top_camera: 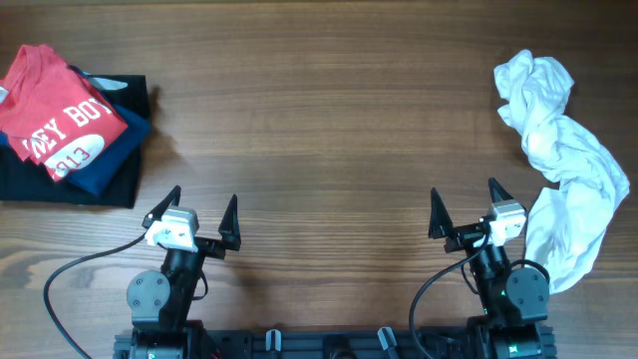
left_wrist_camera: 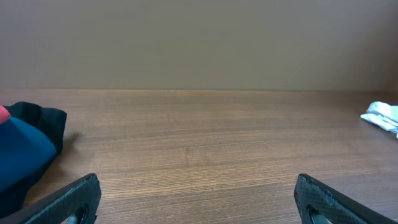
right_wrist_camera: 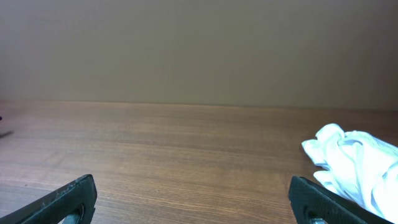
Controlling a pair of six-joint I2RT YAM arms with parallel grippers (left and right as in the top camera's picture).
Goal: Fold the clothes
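Overhead, red T-shirt (top_camera: 58, 112), white lettering

A wood-grain counter (top_camera: 329, 120) fills the overhead view (boards running left to right), evenly lit; behind it stands a plain beige wall (left_wrist_camera: 199, 43).

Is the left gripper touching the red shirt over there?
Apart. The overhead view shows bare table between the left gripper and the pile with the red shirt on top.
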